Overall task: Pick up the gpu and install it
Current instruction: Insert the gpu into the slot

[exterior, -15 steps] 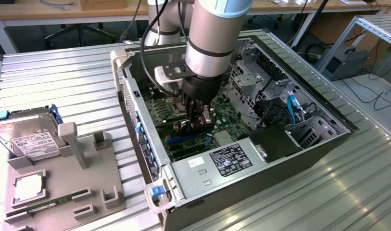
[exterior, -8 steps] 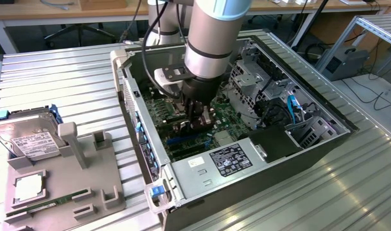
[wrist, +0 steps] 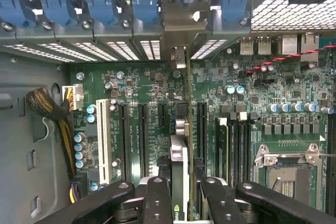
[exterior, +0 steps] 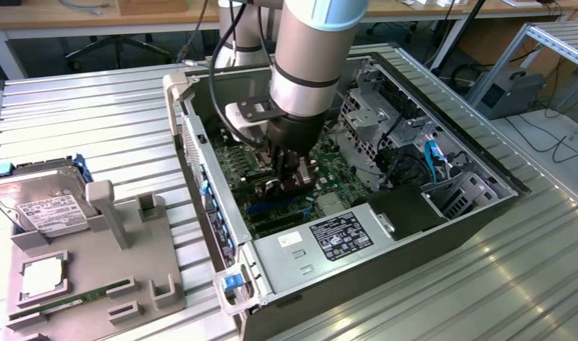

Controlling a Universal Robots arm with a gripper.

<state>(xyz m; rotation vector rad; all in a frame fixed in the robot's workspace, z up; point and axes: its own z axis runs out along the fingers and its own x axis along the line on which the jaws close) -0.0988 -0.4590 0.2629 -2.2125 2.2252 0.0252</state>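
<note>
1. The robot arm (exterior: pixel 303 57) reaches down into the open computer case (exterior: pixel 365 256), which lies on its side on the slatted metal bench (exterior: pixel 459 298).
2. The jaws are clamped on the gpu (wrist: pixel 178 177): in the wrist view one black finger (wrist: pixel 157 203) sits on each side of the card, pressed against its faces.
3. The gpu stands on edge, upright, inside the case and right over the green motherboard (wrist: pixel 147 87).
4. Seen edge-on, the card lies in line with the long black expansion slots (wrist: pixel 142 129) and runs between them toward the case's rear wall.
5. That wall carries a row of perforated slot covers (wrist: pixel 105 51) with blue latches (wrist: pixel 142 3) above them.
6. Whether the card's lower edge is already seated in a slot cannot be told.
7. A white slot (wrist: pixel 103 129) lies beside the black ones, and the bare processor socket (wrist: pixel 286 174) sits on the other side of the card.
8. In the exterior view the power supply (exterior: pixel 336 238), with its label, fills the case's near end.
9. On the exterior view's left, well apart from the case, a grey holder tray (exterior: pixel 127 263) rests on the bench.
10. A silver hard drive (exterior: pixel 47 206) leans at the tray's far end, and a slim green RAM stick (exterior: pixel 70 302) lies in a groove near its front.
</note>
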